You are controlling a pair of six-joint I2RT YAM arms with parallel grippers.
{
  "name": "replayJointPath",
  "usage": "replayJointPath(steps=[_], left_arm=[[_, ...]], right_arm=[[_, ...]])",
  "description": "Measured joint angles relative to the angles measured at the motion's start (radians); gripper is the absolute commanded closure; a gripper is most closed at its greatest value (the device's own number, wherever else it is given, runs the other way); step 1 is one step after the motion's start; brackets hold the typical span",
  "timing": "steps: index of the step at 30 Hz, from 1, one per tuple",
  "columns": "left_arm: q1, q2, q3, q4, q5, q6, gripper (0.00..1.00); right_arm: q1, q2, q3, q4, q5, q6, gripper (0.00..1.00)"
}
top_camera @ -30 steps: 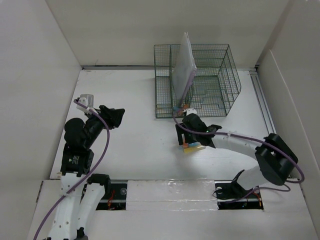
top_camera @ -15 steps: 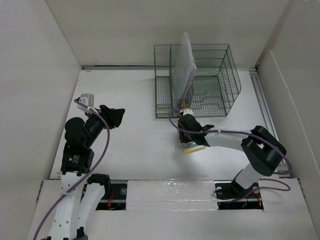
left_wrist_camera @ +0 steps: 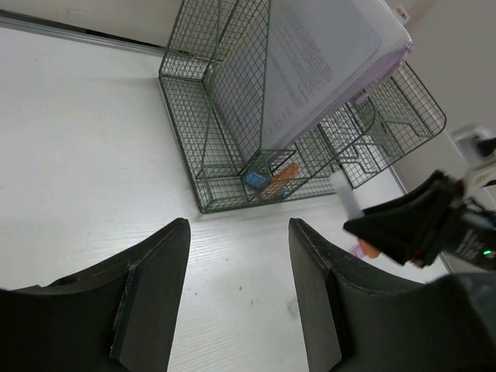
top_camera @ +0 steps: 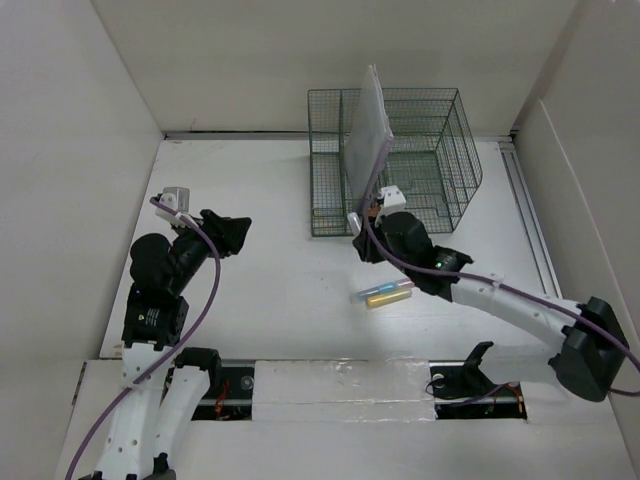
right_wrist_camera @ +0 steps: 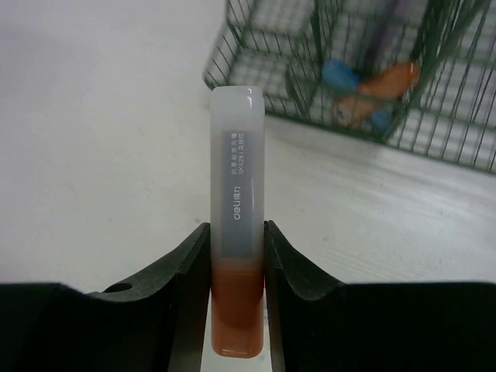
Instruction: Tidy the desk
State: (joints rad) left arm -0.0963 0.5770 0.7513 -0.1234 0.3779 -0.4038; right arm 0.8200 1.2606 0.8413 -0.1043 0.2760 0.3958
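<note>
Desk surface [top_camera: 270, 200], spread beneath both arms, now held only three markers [top_camera: 385, 293]. The right fingers [right_wrist_camera: 178, 279] had lifted the orange marker [right_wrist_camera: 236, 232], clamped, toward the far basket [top_camera: 465, 150]. Left fingers [left_wrist_camera: 155, 287] gaped idle.

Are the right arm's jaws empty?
No, the right wrist view shows the right jaws shut on an orange highlighter with a frosted cap, one jaw against each side of it.

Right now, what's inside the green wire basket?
The wire basket holds a leaning sheaf of papers, with a blue piece and an orange piece at its near corner. Mesh and papers hide anything behind them.
</note>
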Motion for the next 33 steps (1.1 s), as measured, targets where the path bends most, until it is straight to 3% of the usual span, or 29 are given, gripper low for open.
replayJointPath(steps=[9,12,22,30,33], left_arm=[[0.000,0.006,-0.001,0.007,0.011,0.000,0.50],[0.000,0.006,-0.001,0.007,0.011,0.000,0.50],[0.000,0.006,-0.001,0.007,0.011,0.000,0.50],[0.000,0.006,-0.002,0.007,0.011,0.000,0.50],[0.000,0.006,-0.002,0.007,0.011,0.000,0.50]], right_arm=[[-0.015,-0.143,0.322,0.060,0.009,-0.109,0.77],[-0.094,-0.124,0.469,0.057,0.008,-0.146,0.76],[-0.503,0.201,0.766,-0.057,-0.071,-0.210,0.77],[-0.557,0.471,0.853,-0.192,-0.128,-0.242,0.75],[-0.557,0.506,0.869,-0.216,-0.133,-0.243,0.67]])
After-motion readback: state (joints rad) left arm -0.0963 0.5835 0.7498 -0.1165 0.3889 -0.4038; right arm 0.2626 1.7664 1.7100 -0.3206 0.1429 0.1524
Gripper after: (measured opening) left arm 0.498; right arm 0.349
